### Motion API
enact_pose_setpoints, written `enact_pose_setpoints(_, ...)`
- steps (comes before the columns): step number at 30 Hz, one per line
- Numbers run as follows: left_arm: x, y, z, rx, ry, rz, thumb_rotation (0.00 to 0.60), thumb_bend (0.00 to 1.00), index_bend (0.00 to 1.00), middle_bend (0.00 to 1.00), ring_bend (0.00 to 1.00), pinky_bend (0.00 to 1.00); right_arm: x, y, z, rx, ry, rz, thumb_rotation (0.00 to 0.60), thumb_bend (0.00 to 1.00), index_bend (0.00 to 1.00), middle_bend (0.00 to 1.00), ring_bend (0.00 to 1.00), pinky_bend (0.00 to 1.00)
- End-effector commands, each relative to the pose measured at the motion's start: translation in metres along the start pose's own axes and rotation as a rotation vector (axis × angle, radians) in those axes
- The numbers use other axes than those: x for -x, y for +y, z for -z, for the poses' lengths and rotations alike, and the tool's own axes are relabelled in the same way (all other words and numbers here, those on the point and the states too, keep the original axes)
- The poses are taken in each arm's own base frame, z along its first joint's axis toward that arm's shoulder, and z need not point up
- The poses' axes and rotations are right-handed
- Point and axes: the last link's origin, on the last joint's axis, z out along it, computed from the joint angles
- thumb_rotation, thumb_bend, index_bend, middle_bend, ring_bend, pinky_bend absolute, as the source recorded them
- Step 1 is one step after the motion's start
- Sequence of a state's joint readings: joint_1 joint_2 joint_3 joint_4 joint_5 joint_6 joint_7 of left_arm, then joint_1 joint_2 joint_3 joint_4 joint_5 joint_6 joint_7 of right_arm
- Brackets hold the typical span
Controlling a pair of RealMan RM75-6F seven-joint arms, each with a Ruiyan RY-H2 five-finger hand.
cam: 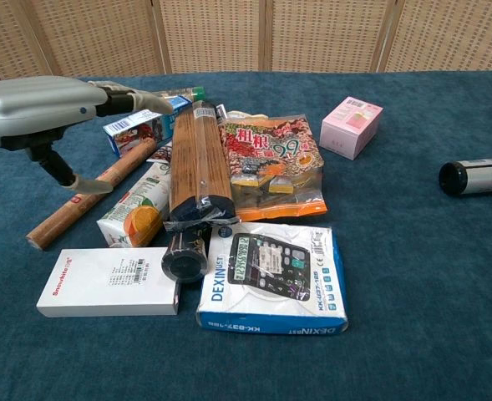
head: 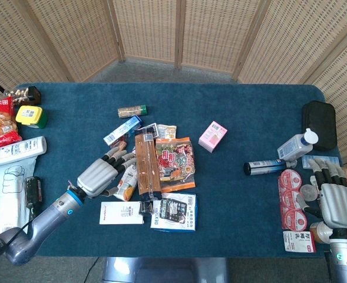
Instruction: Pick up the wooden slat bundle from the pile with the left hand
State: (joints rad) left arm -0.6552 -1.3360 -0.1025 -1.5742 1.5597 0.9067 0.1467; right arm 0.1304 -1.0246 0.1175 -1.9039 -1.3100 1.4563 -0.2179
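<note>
The wooden slat bundle (head: 146, 164) (cam: 198, 157) lies lengthwise in the middle of the pile, brown with dark bands at its near end. My left hand (head: 102, 173) (cam: 58, 107) hovers open just left of the bundle, over the brown tube and the juice carton, fingers stretched toward the slats and holding nothing. My right hand (head: 337, 201) hovers open at the table's right edge, far from the pile.
Around the bundle lie a snack bag (head: 175, 163), a calculator box (cam: 272, 277), a white box (cam: 108, 281), a juice carton (cam: 137, 206), a long brown tube (cam: 88, 197) and a blue carton (cam: 145, 124). A pink box (head: 212, 136) and a dark can (head: 264, 167) sit to the right.
</note>
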Motion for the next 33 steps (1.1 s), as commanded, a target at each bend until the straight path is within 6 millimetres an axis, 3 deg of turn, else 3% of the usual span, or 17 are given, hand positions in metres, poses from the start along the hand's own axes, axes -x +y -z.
enact_pose_setpoints(1,0.007,0.006,-0.015,0.028,-0.026,-0.005,0.600,0.31,0.00,0.00,0.00,0.00,-0.002,0.002,0.002,0.004,0.005,-0.008,0.587,0.32,0.00,0.03,0.00,0.00)
enact_pose_setpoints(9,0.018,0.009,-0.035,0.039,-0.038,-0.042,0.600,0.31,0.00,0.00,0.00,0.00,-0.004,0.008,0.008,0.024,0.012,-0.016,0.586,0.32,0.00,0.03,0.00,0.00)
enact_pose_setpoints(23,0.045,0.038,-0.087,0.099,0.027,-0.109,0.600,0.31,0.01,0.00,0.02,0.00,-0.007,0.012,0.017,0.037,0.018,-0.038,0.587,0.32,0.00,0.04,0.00,0.00)
enact_pose_setpoints(26,0.045,0.042,-0.091,0.110,0.083,-0.132,0.600,0.32,0.19,0.14,0.27,0.00,-0.007,0.012,0.017,0.032,0.016,-0.040,0.586,0.32,0.00,0.04,0.00,0.00)
enact_pose_setpoints(27,0.045,0.042,-0.092,0.109,0.108,-0.131,0.600,0.34,0.30,0.27,0.43,0.04,-0.006,0.012,0.017,0.032,0.015,-0.042,0.586,0.32,0.00,0.04,0.00,0.00)
enact_pose_setpoints(31,0.043,0.038,-0.089,0.102,0.178,-0.103,0.600,0.38,0.55,0.57,0.78,0.41,-0.006,0.013,0.017,0.035,0.015,-0.045,0.588,0.32,0.00,0.04,0.00,0.00)
enact_pose_setpoints(33,0.042,0.033,-0.086,0.093,0.192,-0.091,0.600,0.39,0.61,0.65,0.87,0.50,-0.006,0.013,0.017,0.033,0.015,-0.047,0.586,0.32,0.00,0.04,0.00,0.00)
